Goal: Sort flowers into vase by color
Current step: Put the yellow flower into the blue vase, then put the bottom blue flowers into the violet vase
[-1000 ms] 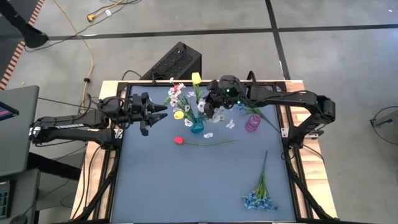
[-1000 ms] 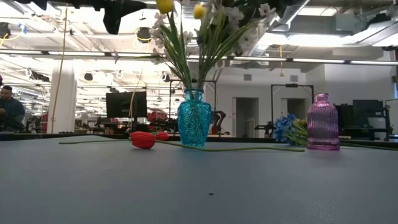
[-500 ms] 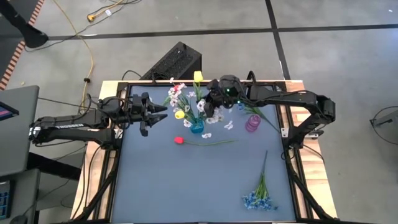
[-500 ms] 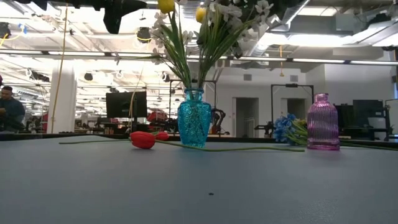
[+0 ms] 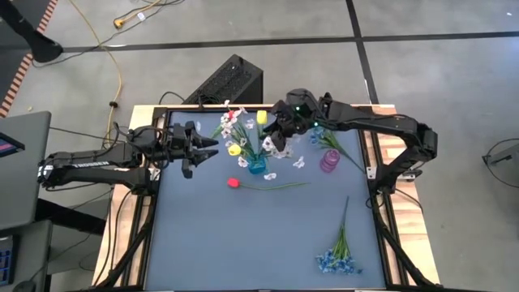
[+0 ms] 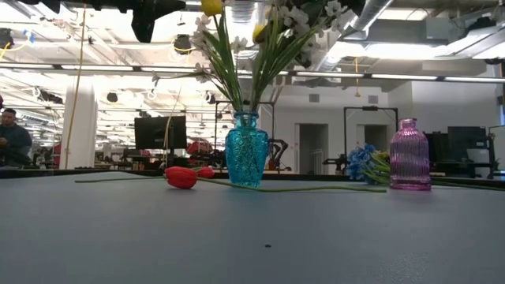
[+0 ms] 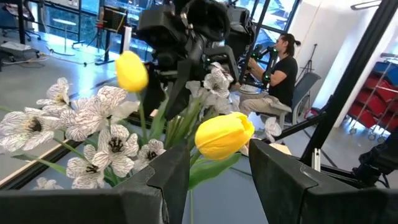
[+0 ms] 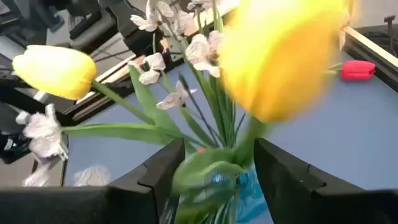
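Right end effector [image 5: 283, 138]: now spreading open above the blue vase [image 5: 257, 165], yellow tulip [image 5: 261, 118] released into it.
Left end effector [image 5: 212, 146]: waiting open beside.
Remaining: red tulip [image 5: 233, 183] lying on tabletop [image 5: 243, 243].

Blue vase [image 6: 246, 158]: textured turquoise glass. Pink vase [image 6: 409, 155]: ribbed, translucent purple-pink. Tulips [image 7: 224, 135]: yellow, green stems. White blossoms [image 7: 106, 115]: dark-veined, dark centres. Loose tulip [image 6: 181, 177]: red, green stem. Blue spray [image 5: 338, 261]: small blue blossoms, green stems. Table [image 5: 243, 243]: grey-blue.
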Robot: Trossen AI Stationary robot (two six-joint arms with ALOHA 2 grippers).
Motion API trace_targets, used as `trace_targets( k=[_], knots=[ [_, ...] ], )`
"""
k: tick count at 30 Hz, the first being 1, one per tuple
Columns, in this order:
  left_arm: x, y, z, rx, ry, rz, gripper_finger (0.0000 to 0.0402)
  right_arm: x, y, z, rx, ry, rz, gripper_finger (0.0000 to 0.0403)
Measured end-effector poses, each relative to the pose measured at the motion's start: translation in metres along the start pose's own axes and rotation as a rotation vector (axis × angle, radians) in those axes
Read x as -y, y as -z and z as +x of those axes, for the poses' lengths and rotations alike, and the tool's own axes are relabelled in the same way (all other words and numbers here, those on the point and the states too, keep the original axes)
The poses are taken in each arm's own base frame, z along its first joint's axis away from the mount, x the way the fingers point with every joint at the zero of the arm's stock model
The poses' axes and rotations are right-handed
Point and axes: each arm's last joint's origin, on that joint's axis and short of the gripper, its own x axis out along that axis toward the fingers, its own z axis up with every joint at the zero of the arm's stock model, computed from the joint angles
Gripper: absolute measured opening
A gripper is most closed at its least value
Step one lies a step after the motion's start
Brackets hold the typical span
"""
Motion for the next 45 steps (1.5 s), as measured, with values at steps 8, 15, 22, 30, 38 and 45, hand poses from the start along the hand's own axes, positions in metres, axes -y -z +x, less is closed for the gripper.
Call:
trace_targets(
  k=[8, 15, 22, 30, 38, 45],
  knots=[
    [0.001, 0.0, 0.0, -0.011, 0.042, 0.0, 0.0154, -0.005, -0.019, -0.026, -0.074, 0.046, -0.018, 0.0223],
    [0.004, 0.001, 0.0, -0.034, 0.126, 0.01, 0.0153, -0.013, -0.037, -0.057, -0.109, 0.075, -0.027, 0.0223],
    [0.007, 0.003, -0.001, -0.074, 0.248, 0.017, 0.0153, -0.023, -0.052, -0.088, -0.112, 0.092, -0.023, 0.0223],
    [0.013, 0.017, -0.003, -0.235, 0.369, -0.004, 0.0153, -0.055, -0.055, -0.117, -0.151, 0.051, 0.008, 0.0222],
    [0.03, 0.037, -0.007, -0.405, 0.398, 0.007, 0.0153, -0.129, -0.021, -0.129, -0.305, -0.088, 0.005, 0.0198],
    [0.038, 0.048, -0.001, -0.446, 0.375, 0.069, 0.0153, -0.181, 0.043, -0.15, -0.611, -0.053, -0.164, 0.0179]
  ],
)
